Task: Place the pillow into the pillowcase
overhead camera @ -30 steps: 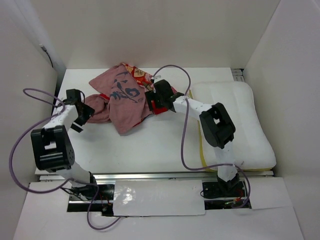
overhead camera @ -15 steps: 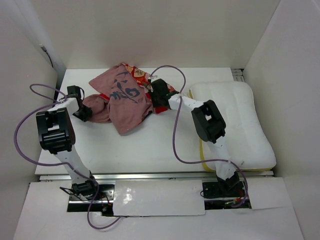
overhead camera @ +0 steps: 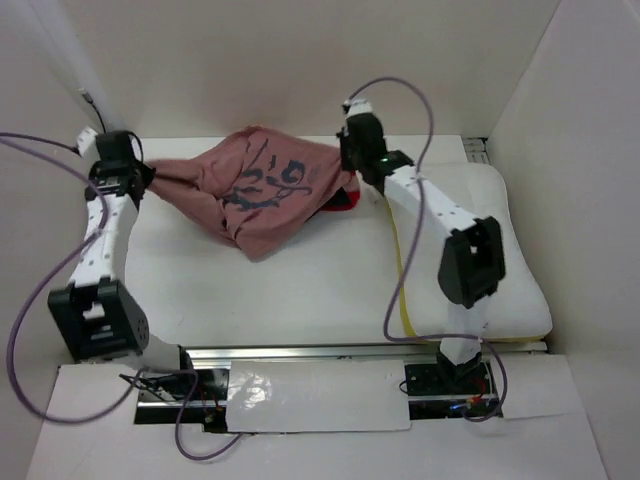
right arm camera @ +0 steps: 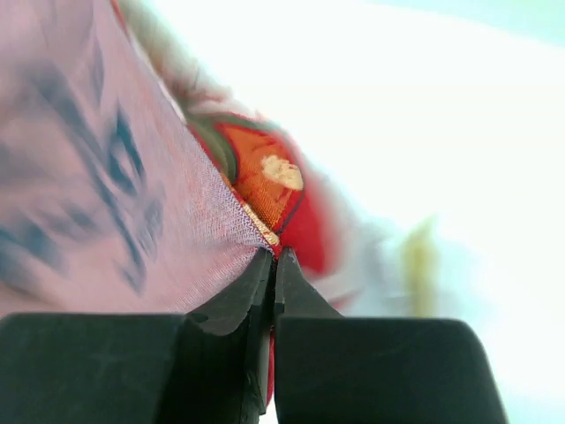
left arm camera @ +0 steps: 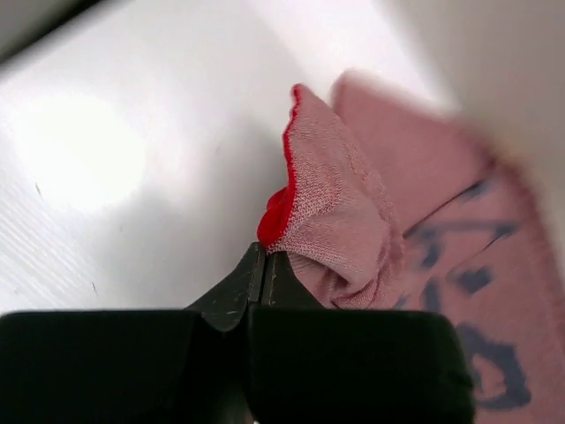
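The pillowcase [overhead camera: 255, 190], dusty pink with dark calligraphy, hangs stretched between both arms at the back of the table. My left gripper [overhead camera: 145, 178] is shut on its left corner, and the left wrist view shows the pink cloth with a red edge [left arm camera: 331, 212] pinched in the left gripper [left arm camera: 263, 256]. My right gripper [overhead camera: 347, 172] is shut on the right corner, where the right wrist view shows pink cloth beside the red printed face [right arm camera: 265, 190] caught in the right gripper [right arm camera: 274, 256]. The white pillow [overhead camera: 480, 250] with yellow piping lies flat at the right.
White walls [overhead camera: 300, 60] close in the table at the back and both sides. The right arm's links [overhead camera: 470, 262] reach over the pillow. Purple cables [overhead camera: 40, 270] loop beside the left arm. Bare tabletop [overhead camera: 290, 290] lies in front of the pillowcase.
Both grippers have shut on the pillowcase's corners and pulled apart and up toward the back, spreading the bunched cloth out. The pillow has not moved.
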Available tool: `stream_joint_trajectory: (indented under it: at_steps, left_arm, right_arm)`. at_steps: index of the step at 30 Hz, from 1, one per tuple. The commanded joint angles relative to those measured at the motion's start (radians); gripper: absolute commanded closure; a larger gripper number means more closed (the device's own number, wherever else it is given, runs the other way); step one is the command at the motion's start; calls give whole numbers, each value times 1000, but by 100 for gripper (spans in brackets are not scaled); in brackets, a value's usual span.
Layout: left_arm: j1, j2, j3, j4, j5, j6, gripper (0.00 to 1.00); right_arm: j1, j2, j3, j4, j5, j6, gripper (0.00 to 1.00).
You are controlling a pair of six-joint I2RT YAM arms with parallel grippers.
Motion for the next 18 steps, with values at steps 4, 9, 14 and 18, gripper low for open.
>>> stream_joint_trajectory:
  at_steps: [4, 9, 14, 18]
  left_arm:
    - [40, -406, 194, 51, -192, 140, 100]
    - [40, -446, 508, -125, -289, 249, 100]
    - [40, -538, 573, -158, -347, 295, 100]
    - [40, -560, 507, -169, -375, 295, 100]
  right_arm:
    - [-63, -473, -80, 88, 109, -24, 100]
    - [-105, -675, -19, 47, 71, -53, 100]
    - [-137, -729, 55, -13, 52, -64, 100]
    - [-166, -635, 86, -84, -60, -31, 100]
